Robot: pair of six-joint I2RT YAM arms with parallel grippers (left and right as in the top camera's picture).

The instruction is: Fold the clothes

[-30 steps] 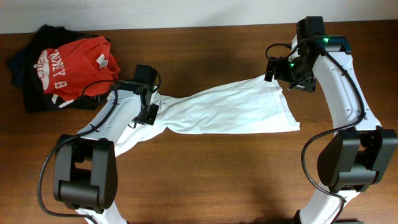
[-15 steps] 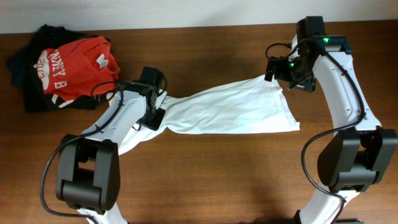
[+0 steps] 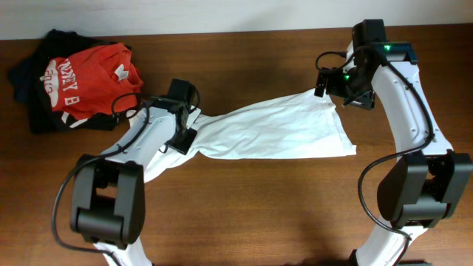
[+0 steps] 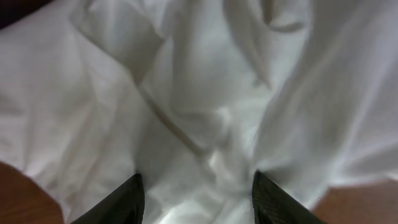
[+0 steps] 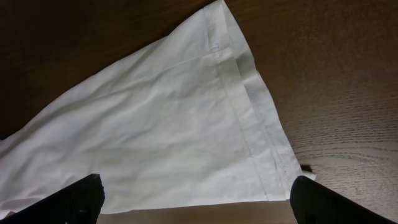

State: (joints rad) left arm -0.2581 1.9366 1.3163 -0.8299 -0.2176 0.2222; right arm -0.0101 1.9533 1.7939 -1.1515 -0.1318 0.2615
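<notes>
Brown table (image 3: 259,214); red T-shirt (image 3: 96,70) pile near white clothes (image 3: 273,129); left tool (image 4: 196,193), right tool (image 5: 196,196) both parted.

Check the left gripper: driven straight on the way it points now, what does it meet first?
The white garment: the left gripper points down into its bunched middle, jaws apart over the folds, so cloth comes first. Whether the tips already touch it is unclear.

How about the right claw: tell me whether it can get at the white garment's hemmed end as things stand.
Probably yes. The right claw hangs open just above the white garment, whose hemmed end lies flat on the table with nothing on top or in between.
</notes>
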